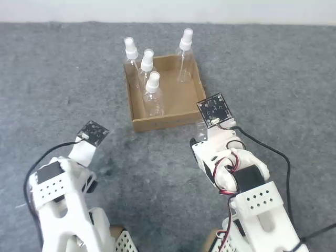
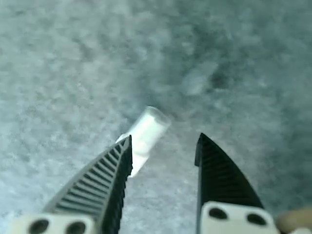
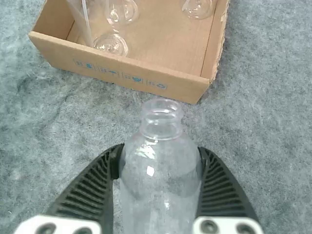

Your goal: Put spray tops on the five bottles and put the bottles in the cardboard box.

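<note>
The cardboard box stands at the middle back of the carpet, with several clear bottles upright in it, each with a white spray top. Just short of the box's front right corner, my right gripper is shut on a clear bottle whose neck is open and bears no top. That bottle shows beside the right wrist. A white spray top lies on its side on the carpet. My left gripper hangs open over it, one fingertip close beside the top.
Grey carpet covers the whole table, with bare room to the left and right of the box. The box's front wall is close ahead of the held bottle. Wires run from the right arm.
</note>
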